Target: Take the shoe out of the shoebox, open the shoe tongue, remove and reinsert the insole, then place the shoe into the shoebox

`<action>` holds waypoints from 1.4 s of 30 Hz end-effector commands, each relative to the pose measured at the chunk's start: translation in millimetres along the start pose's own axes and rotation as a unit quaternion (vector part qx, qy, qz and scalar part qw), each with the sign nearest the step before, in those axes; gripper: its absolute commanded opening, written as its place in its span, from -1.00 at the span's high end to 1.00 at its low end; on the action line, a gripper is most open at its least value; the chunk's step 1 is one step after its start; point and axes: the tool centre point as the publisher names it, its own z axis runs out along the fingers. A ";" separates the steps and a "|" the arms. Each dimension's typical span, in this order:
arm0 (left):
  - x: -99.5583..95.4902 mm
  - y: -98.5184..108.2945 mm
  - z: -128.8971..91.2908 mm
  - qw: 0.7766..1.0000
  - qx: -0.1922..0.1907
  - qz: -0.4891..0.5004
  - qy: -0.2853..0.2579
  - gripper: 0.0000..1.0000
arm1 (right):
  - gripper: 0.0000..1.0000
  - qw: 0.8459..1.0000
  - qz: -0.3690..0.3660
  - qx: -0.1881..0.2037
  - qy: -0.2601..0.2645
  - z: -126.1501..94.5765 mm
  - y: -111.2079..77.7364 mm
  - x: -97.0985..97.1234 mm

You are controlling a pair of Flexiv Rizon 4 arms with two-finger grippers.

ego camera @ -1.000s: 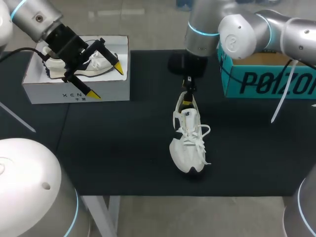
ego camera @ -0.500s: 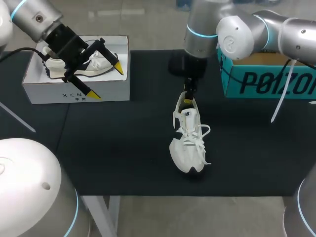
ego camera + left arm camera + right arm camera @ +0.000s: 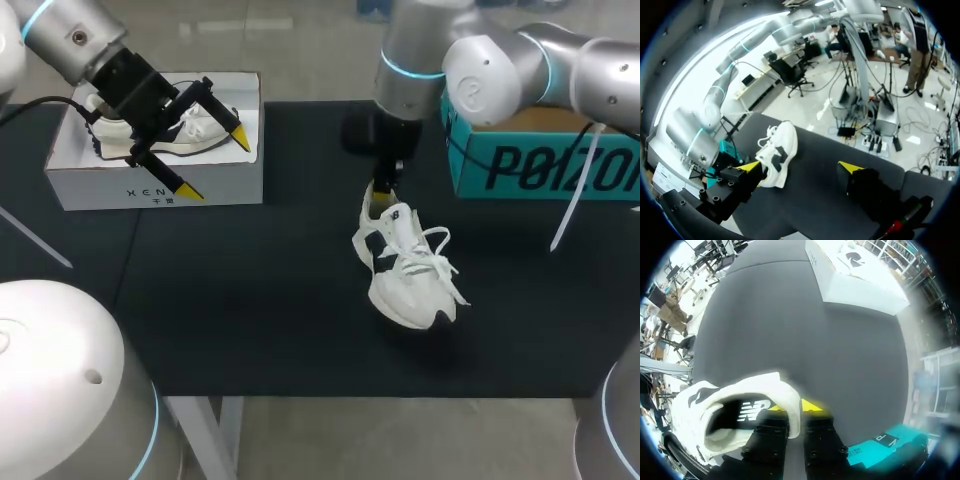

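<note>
The right gripper (image 3: 383, 196) is closed on the heel collar of the white sneaker (image 3: 410, 276). In the right wrist view one yellow-tipped finger sits inside the shoe opening and the other outside the heel, so the collar is pinched between them (image 3: 795, 407). The sneaker (image 3: 715, 412) hangs from that grip at a tilt, heel high and toe pointing toward the near right, with its loose laces spilling to the right. It is over the middle of the black mat (image 3: 250, 290). Its toe end is low over the mat, but whether it touches cannot be told.

The left gripper (image 3: 215, 163) is spread wide and holds nothing. It is well apart from the sneaker, at the far left, by the right near part of the white shoebox (image 3: 150, 185). In the left wrist view its two tips (image 3: 801, 166) stand far apart over bare mat, and the sneaker (image 3: 777, 155) lies ahead of them, close to one finger's side.

The white shoebox is open on top at the far left of the mat. A second sneaker (image 3: 205, 125), white with dark trim, lies on its side inside it. A teal box (image 3: 540, 165) stands at the far right, behind the right arm; what it contains cannot be seen.
</note>
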 end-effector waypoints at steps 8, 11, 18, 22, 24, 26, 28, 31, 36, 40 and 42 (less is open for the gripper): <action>0.6 -0.3 -0.1 1.000 -0.001 0.000 0.000 -1.00 | 1.00 0.994 0.061 0.044 -0.085 -118.5 1.1 11.7; 0.6 -0.3 -0.1 1.000 -0.001 0.000 0.000 -1.00 | 1.00 0.986 0.108 0.057 -0.113 -159.6 -5.1 0.6; 0.6 -0.3 -0.1 1.000 -0.001 0.000 0.000 -1.00 | 1.00 0.968 0.183 0.089 -0.150 -223.5 -41.4 -41.0; 0.6 -0.3 -0.1 1.000 -0.001 0.000 0.000 -1.00 | 1.00 0.969 0.176 0.096 -0.148 -228.6 -47.8 -47.9; 0.6 -0.3 -0.1 1.000 -0.001 0.000 0.000 -1.00 | 1.00 0.969 0.176 0.096 -0.148 -228.6 -47.8 -47.9; 0.6 -0.3 -0.1 1.000 -0.001 0.000 0.000 -1.00 | 1.00 0.969 0.176 0.096 -0.148 -228.6 -47.8 -47.9; 0.6 -0.3 -0.1 1.000 -0.001 0.000 0.000 -1.00 | 1.00 0.969 0.176 0.096 -0.148 -228.6 -47.8 -47.9; 0.6 -0.3 -0.1 1.000 -0.001 0.000 0.000 -1.00 | 1.00 0.969 0.176 0.096 -0.148 -228.6 -47.8 -47.9; 0.6 -0.3 -0.1 1.000 -0.001 0.000 0.000 -1.00 | 1.00 0.969 0.176 0.096 -0.148 -228.6 -47.8 -47.9; 0.6 -0.3 -0.1 1.000 -0.001 0.000 0.000 -1.00 | 1.00 0.960 0.211 0.095 -0.157 -234.6 -73.9 -63.9; 0.6 -0.3 -0.1 1.000 -0.001 0.000 0.000 -1.00 | 1.00 0.948 0.270 0.077 -0.150 -245.3 -108.6 -79.7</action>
